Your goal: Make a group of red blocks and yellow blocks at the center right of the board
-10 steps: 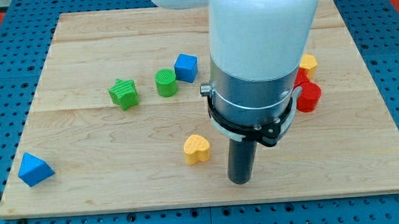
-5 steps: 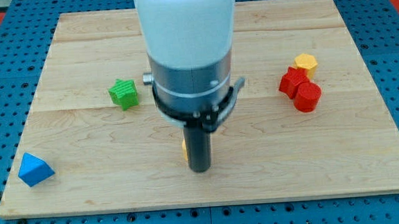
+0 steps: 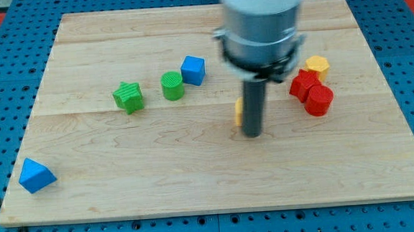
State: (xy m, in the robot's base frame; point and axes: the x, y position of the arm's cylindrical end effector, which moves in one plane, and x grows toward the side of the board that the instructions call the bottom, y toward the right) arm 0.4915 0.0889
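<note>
Camera view shows the wooden board [image 3: 89, 188] with my tip [image 3: 251, 135] resting on it a little right of centre. The arm carries no pincer — only the dark rod, so there is nothing to stand wide, narrow or holding. The rod hides most of a yellow block [image 3: 239, 112]: only a thin sliver shows at the rod's left edge, touching it or nearly so, and its shape cannot be made out. The arm's pale upper body is cut off by the view's top and looks blurred.

At the centre right lie the other task blocks: a yellow hexagonal block [image 3: 318, 67] with a red block [image 3: 304, 84] just below it and a red cylinder-like block [image 3: 319, 100] beside that — the three packed close together, near the tip's right.

Left of the arm sit a blue cube [image 3: 193, 70], a green cylinder [image 3: 172, 85] and a green star-like block [image 3: 128, 96]. A blue triangular block [image 3: 35, 175] lies near the bottom-left corner.
</note>
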